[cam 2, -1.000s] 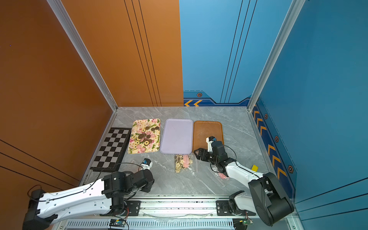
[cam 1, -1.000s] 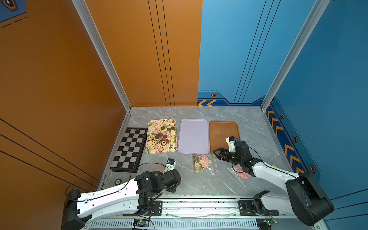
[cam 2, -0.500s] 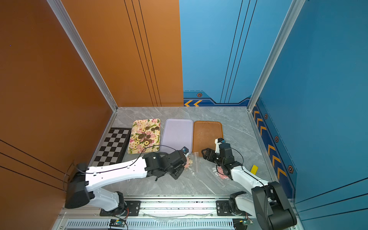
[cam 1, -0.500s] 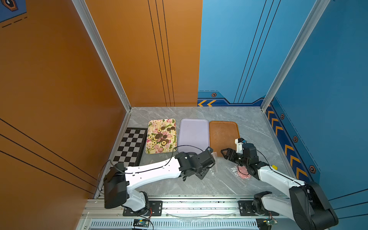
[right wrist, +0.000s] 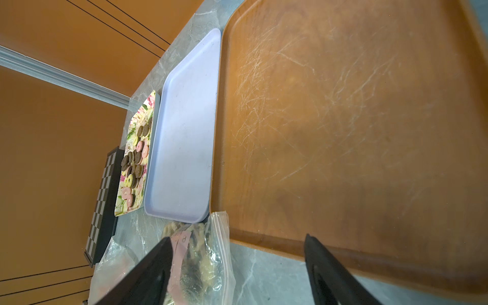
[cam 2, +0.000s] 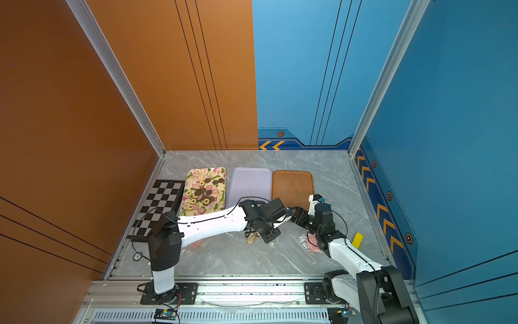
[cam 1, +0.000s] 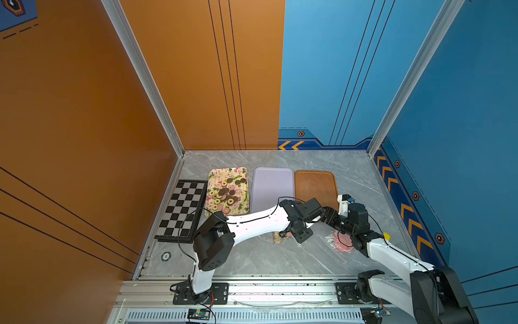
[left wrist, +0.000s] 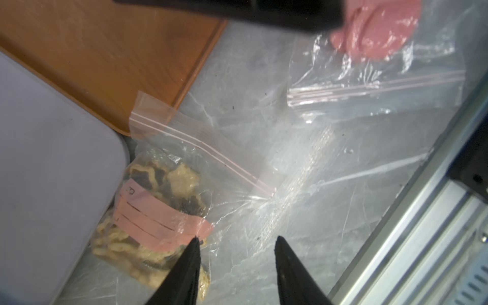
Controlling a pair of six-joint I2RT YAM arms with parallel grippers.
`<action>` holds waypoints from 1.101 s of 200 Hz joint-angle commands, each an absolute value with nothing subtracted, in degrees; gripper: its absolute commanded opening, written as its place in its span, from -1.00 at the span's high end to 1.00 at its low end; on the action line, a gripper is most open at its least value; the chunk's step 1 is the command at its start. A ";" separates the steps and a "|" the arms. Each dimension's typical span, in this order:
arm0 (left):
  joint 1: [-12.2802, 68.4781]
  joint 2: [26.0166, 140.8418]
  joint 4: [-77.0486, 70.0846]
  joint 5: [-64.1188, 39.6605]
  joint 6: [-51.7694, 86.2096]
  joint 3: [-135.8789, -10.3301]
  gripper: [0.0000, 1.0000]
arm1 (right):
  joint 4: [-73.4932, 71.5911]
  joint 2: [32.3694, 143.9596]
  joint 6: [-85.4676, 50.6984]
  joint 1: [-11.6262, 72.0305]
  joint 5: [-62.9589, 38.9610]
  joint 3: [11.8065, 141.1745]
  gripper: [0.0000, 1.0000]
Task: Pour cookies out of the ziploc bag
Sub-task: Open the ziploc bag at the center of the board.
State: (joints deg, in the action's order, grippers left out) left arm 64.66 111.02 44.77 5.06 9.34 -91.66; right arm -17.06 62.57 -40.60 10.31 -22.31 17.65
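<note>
A clear ziploc bag (left wrist: 158, 211) of cream and dark flower-shaped cookies lies on the table by the near corner of the lilac tray, in both top views (cam 1: 279, 238) (cam 2: 253, 238) and in the right wrist view (right wrist: 195, 264). My left gripper (left wrist: 237, 238) hangs open just above it, one fingertip at the bag's pink label, and only clear film and table show between the jaws (cam 1: 301, 237). My right gripper (right wrist: 238, 236) is open and empty, low at the brown tray's near edge (cam 1: 326, 214). Round cookies (cam 1: 228, 192) lie on the floral tray.
A second ziploc bag (cam 1: 340, 242) with pink discs lies under my right arm. Lilac tray (cam 1: 272, 188) and brown tray (cam 1: 315, 185) sit side by side, with a chessboard (cam 1: 182, 210) far left. A yellow tag (cam 2: 357, 240) lies near the right wall. The metal rail (cam 1: 266, 289) runs along the front.
My left arm has swung from the near left across to the cookie bag, and its jaws have widened a little. My right gripper has drawn back slightly to the right.
</note>
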 commanded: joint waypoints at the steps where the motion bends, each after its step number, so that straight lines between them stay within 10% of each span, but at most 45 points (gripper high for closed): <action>1: 67.12 113.64 49.33 15.28 24.98 -95.62 0.09 | -15.11 58.67 -41.39 8.84 -19.46 16.12 -0.59; 220: 66.97 134.97 57.07 23.39 37.52 -114.88 0.26 | -7.65 42.63 -43.15 2.55 -13.49 11.89 -0.60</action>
